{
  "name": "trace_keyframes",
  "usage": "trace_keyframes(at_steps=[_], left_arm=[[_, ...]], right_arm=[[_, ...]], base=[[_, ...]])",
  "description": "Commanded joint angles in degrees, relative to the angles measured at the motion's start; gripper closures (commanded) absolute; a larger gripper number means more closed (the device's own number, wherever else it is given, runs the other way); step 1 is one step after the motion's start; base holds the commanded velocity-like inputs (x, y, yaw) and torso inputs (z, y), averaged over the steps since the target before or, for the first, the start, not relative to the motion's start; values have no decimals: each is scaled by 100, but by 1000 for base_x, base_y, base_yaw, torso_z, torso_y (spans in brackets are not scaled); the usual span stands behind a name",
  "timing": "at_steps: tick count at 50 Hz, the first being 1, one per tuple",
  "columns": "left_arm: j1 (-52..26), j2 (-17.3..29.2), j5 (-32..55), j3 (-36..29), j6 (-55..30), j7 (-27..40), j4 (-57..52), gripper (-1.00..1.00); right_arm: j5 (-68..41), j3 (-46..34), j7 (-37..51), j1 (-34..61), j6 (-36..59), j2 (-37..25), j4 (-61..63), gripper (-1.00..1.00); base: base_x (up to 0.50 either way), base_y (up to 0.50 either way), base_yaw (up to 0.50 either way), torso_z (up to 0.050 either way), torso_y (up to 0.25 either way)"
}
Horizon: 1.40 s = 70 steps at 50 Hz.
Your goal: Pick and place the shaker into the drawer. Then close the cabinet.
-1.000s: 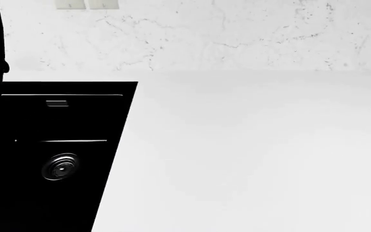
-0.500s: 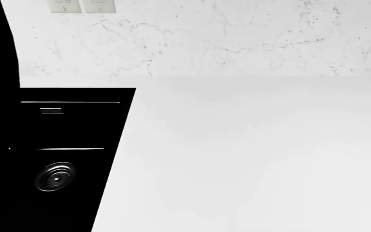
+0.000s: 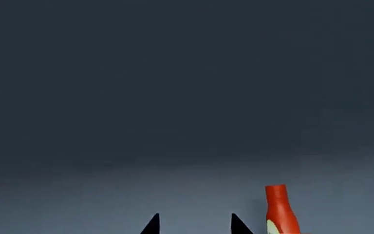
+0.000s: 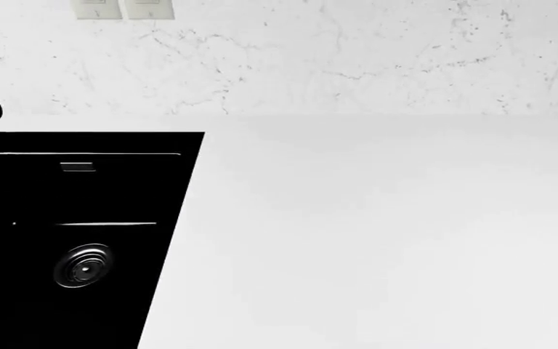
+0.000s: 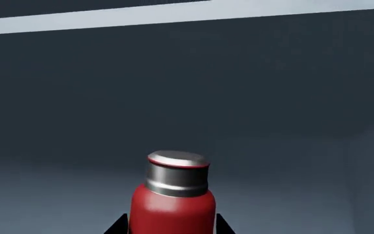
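One shaker (image 5: 173, 200) is seen upright between the right fingers (image 5: 170, 225), whose two dark tips flank its red body; a firm pinch cannot be told. It stands inside the cabinet (image 5: 174, 78), blue-grey walls around. The left fingers (image 3: 196, 225) are spread, empty, just beside it.

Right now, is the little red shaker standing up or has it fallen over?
Standing up. The shaker has its silver cap on top, between the right gripper fingertips, with the cabinet walls behind.
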<state>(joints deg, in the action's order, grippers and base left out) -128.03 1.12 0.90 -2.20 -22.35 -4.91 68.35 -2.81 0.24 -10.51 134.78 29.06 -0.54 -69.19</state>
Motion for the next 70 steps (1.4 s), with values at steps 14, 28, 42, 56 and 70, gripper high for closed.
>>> trace_keyframes(at_steps=[14,28,42,56,70], left_arm=[[-697,-110,199,-568,481,-385,-1231,100],[-696,-110,525,-852,600,-322,-851,100],[-696,-110,791,-1127,821,-308,-513,100],[-696,-110,990,-1298,937,-311,-304,100],[5615,31,1374,-105,-4238,582,-9290,100]], right_arm=[[1,12,-97,22,-180,-20,-148,100],[87,-38,-141,21,-429,8,-288,100],[35,-121,-215,21,-509,35,-510,100],[26,-118,-201,21,-479,31,-575,100],[-1056,129,745,-5358,3870,-75,9010,100]], base=[[0,0,0,0,0],[-464,0,0,0,0],[-500,-1,0,0,0],[-500,-1,0,0,0],[-71,0,0,0,0]])
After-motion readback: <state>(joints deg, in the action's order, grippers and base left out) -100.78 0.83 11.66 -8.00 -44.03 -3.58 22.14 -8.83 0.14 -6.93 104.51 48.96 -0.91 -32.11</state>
